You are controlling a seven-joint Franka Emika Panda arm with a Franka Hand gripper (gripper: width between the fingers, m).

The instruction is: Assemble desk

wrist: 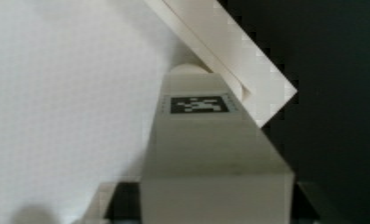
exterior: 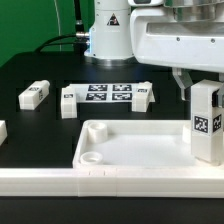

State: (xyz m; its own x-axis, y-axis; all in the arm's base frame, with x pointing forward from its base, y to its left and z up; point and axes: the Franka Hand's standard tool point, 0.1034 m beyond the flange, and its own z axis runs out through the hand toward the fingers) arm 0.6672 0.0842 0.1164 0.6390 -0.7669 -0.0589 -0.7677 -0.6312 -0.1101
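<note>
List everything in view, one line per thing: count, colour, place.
tabletop: one, white, hollow side up, at the front of the table.
held leg: one, white with a black-and-white tag, upright over the tabletop's corner on the exterior view's right.
loose legs: three, white, tagged, behind the tabletop; that one lies apart, the others sit at the marker board's two ends.
marker board: one, white with black tags, flat at mid-table.
border rail: one, white, along the front edge.
table: one, black.
robot base: one, white, at the back.
claw: one, closed on the held leg's top.
</note>
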